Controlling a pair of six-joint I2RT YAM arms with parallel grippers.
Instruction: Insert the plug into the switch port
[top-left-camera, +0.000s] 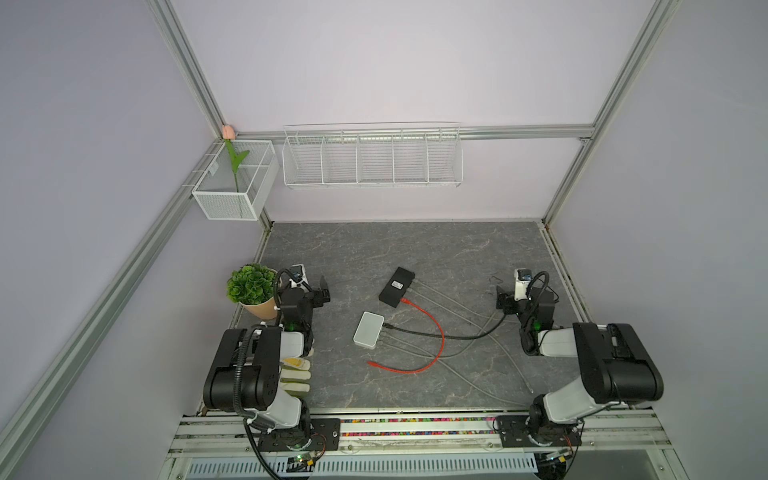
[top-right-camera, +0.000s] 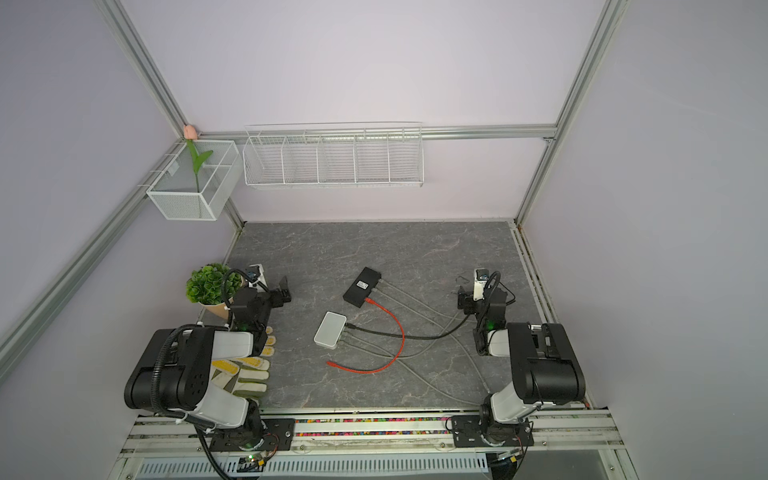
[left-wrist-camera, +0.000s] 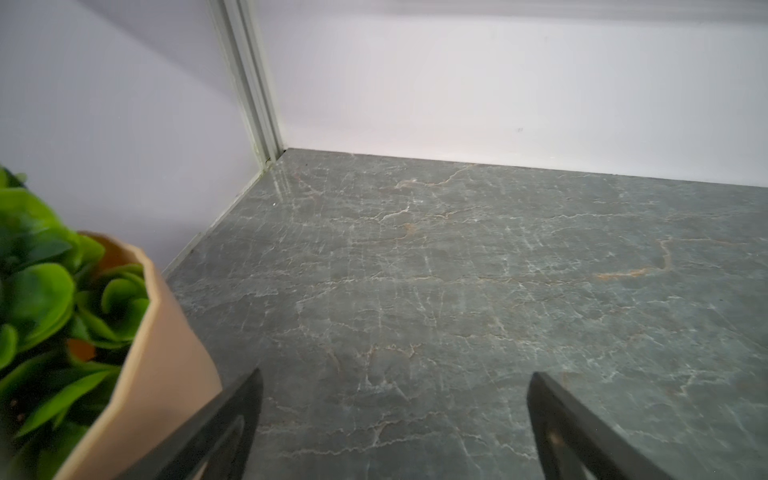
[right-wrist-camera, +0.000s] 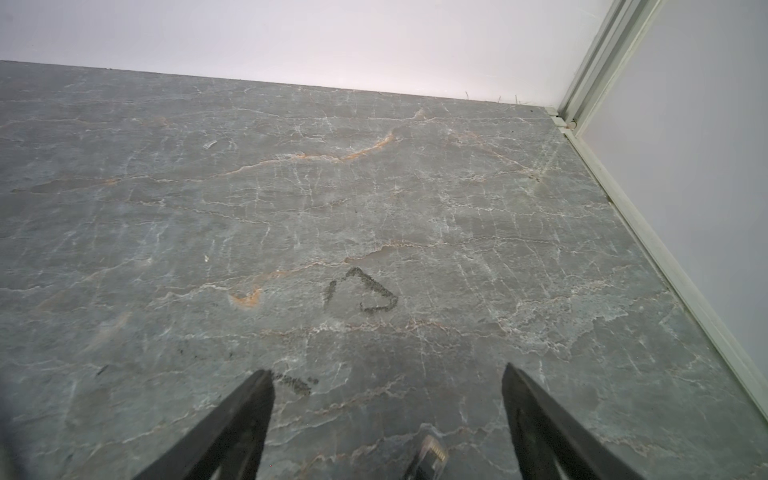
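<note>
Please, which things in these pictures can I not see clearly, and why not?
Black switch ports: too small in both top views to count free ones.
Black cable's plug: cut off by the right wrist view's lower edge.
Glove: partly hidden under the left arm in both top views.
White switch: absent from both wrist views.

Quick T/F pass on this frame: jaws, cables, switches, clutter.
1. The left gripper and right gripper both have open jaws with nothing held. True.
2. One end of the red cable is at the black switch. True.
3. A black cable runs out of the white switch. True.
4. The red cable's other end is plugged into the white switch. False: that end lies loose on the table, apart from the switch.
5. The potted plant stands beside the right arm. False: it is beside the left arm.
</note>
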